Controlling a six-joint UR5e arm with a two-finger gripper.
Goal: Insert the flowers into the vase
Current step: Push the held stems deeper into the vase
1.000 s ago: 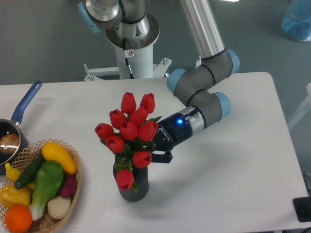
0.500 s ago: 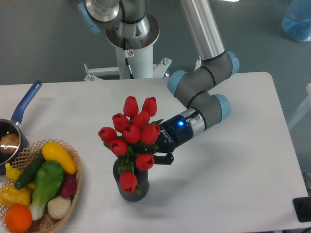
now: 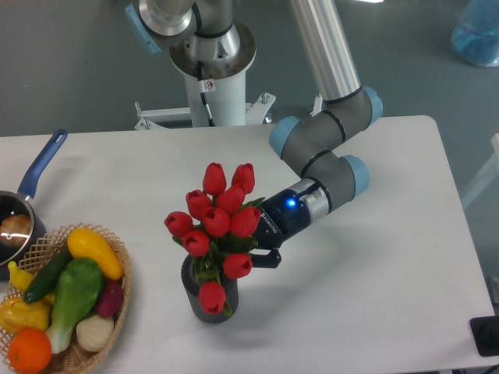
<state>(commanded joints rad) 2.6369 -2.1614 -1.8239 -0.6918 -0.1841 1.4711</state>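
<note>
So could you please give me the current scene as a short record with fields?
flowers: red tulip bunch, upright, stems going down into the vase
vase: dark grey, ribbed, standing on the white table
hand: at the bunch's stems just above the vase; fingers mostly hidden by the blooms
basket: of vegetables, front left
pot: blue-handled, left edge

A white table (image 3: 390, 257) stands on a grey-green floor (image 3: 70, 70), with a blue translucent object (image 3: 477, 35) behind.
</note>
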